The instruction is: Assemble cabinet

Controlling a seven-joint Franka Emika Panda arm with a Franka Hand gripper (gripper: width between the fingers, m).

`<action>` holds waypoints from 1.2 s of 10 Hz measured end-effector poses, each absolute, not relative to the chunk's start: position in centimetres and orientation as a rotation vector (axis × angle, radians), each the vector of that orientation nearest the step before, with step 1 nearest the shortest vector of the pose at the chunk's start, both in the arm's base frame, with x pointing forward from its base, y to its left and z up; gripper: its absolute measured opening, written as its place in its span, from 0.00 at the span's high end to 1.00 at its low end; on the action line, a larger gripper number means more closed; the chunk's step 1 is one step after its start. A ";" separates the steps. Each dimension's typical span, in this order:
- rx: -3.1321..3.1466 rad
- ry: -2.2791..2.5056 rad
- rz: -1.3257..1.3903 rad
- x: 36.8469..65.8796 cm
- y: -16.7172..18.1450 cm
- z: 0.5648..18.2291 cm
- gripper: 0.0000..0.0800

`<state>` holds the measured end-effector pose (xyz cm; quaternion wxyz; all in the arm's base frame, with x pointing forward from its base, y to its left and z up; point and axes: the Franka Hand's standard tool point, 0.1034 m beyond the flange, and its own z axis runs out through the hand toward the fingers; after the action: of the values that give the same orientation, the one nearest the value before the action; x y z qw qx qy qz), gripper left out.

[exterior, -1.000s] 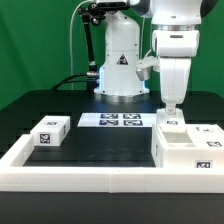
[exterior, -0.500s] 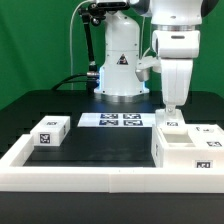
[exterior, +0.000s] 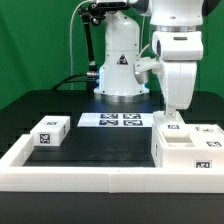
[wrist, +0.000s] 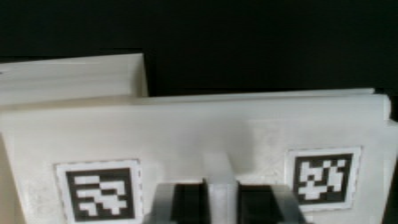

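At the exterior view's right end of the black table [exterior: 100, 148], inside the low white border frame [exterior: 90, 178], stands the cabinet [exterior: 185, 148]. There is one of it: a matte white, box-shaped body built of stepped white pieces. Four small black-and-white tags show on it from outside, three on its upper faces and one on its front face. The wrist view shows two tags on the cabinet [wrist: 214, 130], one to each side of the fingers.

The single gripper [exterior: 172, 109] hangs straight down over the cabinet's rear corner on the exterior view's left, its tips at the top face. The tips seem to be in contact with the white surface. In the wrist view the gripper [wrist: 205, 203] has its two dark fingers [wrist: 178, 205] drawn almost together, with only a pale sliver between them. The jaws are closed on a thin white part.

One small white block [exterior: 50, 132] lies well apart from the cabinet, at the exterior view's left end of the frame. It carries one tag on top and one on its front. One marker board [exterior: 120, 120] lies flat on the table behind and between the two, just in front of the robot's base [exterior: 120, 70].
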<state>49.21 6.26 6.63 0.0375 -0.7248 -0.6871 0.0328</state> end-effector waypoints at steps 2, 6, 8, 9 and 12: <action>-2.193 -2.139 0.080 50.7 6.1 6.6 0.91; -2.212 -2.134 0.026 53.9 5.9 6.5 0.91; -2.218 -2.133 0.008 55.4 5.9 6.5 0.91; -2.217 -2.139 -0.012 56.8 5.9 6.5 0.91; -2.227 -2.133 -0.020 57.3 5.8 6.5 0.91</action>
<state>57.32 5.85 6.54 0.0288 -0.7220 -0.6913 -0.0065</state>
